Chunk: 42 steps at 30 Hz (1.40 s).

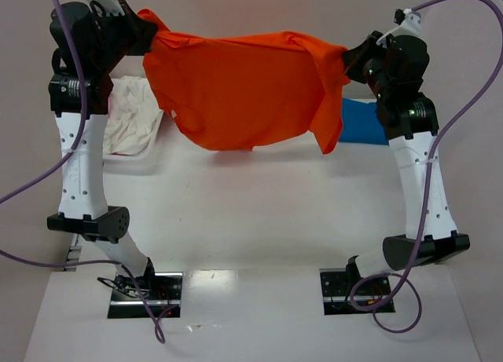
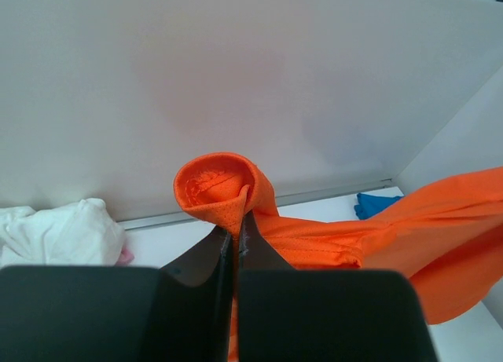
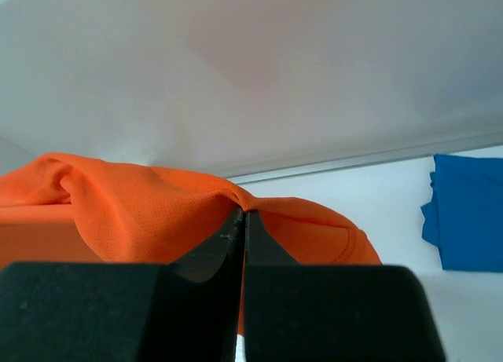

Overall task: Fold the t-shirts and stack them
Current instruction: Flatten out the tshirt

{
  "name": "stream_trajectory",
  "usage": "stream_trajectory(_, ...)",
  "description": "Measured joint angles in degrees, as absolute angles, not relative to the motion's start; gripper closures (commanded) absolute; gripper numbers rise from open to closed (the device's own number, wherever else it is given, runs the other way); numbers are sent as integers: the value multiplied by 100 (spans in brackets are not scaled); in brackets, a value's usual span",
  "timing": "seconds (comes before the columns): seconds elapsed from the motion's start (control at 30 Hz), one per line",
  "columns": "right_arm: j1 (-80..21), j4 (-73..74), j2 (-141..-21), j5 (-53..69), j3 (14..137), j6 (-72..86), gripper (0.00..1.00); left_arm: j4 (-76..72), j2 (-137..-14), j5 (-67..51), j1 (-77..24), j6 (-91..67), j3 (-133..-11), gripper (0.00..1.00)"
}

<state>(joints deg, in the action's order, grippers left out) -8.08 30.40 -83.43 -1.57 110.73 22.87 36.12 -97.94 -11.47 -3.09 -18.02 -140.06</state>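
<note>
The left fingers [image 2: 207,257] and right fingers [image 3: 212,250] were each clamped shut on the orange t-shirt [image 1: 244,87], which hung spread above the surface [image 1: 259,213] toward 12 o'clock. They probably held the shoulder corners. Lowering both evenly would have laid it flat.

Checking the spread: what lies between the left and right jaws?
The orange t-shirt, stretched in the air with shut jaws pinching each end; the top external view shows it.
</note>
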Motion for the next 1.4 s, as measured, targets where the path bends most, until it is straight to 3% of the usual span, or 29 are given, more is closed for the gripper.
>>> stream_trajectory(0.23,-808,2863,-7395,208,9954,2427,100,3845,-9356,-986,-316,-1753,-13675,100)
stream_trajectory(0.4,-794,2791,-6522,763,8869,2732,100,3941,-8343,-1030,-314,-1648,-12621,100)
stream_trajectory(0.63,-784,3115,-5864,1634,8779,2933,100,4103,-6779,-911,-314,-1648,-11585,100)
stream_trajectory(0.8,-784,3115,-5849,1636,8784,2937,100,3830,-6376,-792,-314,-1668,-11307,100)
stream_trajectory(0.93,-784,2831,-6093,1448,8143,2932,100,3326,-6774,-700,-314,-1665,-10641,100)
stream_trajectory(1.17,-766,2536,-7452,1148,6500,2978,100,3074,-8839,-605,-314,-1647,-9896,100)
stream_trajectory(1.4,-665,2284,-7752,758,6029,3051,96,2889,-9687,-983,-314,-1637,-9494,100)
